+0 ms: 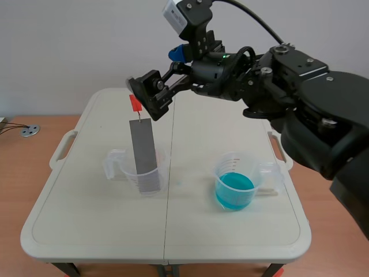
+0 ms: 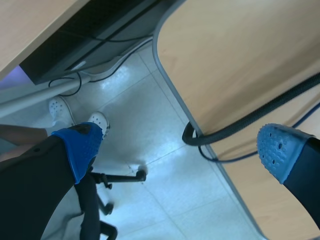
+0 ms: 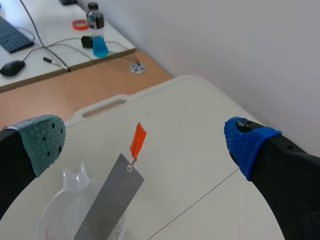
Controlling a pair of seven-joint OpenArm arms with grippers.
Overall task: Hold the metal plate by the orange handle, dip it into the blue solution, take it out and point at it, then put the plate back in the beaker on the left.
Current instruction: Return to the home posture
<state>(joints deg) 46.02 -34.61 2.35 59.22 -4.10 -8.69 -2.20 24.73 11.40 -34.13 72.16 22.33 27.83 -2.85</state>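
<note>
Now the right gripper is spread wide with the orange handle beyond its fingertips, not pinched, the metal plate stands tilted below it in the clear beaker, and the left gripper is spread wide over the floor.

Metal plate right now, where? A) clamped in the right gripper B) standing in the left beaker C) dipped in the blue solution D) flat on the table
B: the metal plate stands in the left beaker, and the right gripper is open near its orange handle.
</note>
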